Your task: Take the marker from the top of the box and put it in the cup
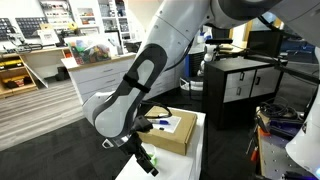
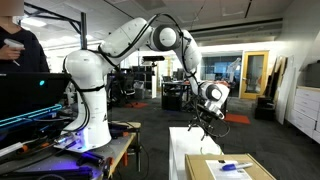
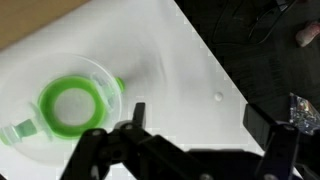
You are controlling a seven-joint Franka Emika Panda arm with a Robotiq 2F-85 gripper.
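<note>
Open-plan laboratory with desks, shelving and a black cabinet [image 1: 240, 85] behind the workspace. A white surface [image 1: 197, 150] carries the task objects.

The box [image 1: 178, 133], tan cardboard with a white label [image 1: 167, 124] on its top face, lies flat on the surface. The marker [image 1: 162, 122], a short dark blue stick, lies on the box top, on the label. It also shows as a small blue mark on the box in an exterior view [image 2: 231, 167].

The arm bends down in front of the box. The pincer [image 1: 147, 160] hangs above the surface, near the box edge and apart from the marker.

In the wrist view the pincer [image 3: 190, 148] is released: its two fingers [image 3: 105, 150] stand wide apart with nothing between them. The cup [image 3: 70, 105], light green and translucent, stands upright on the surface [image 3: 190, 60] below and off to one side of the fingers. Nothing lies inside the cup.
</note>
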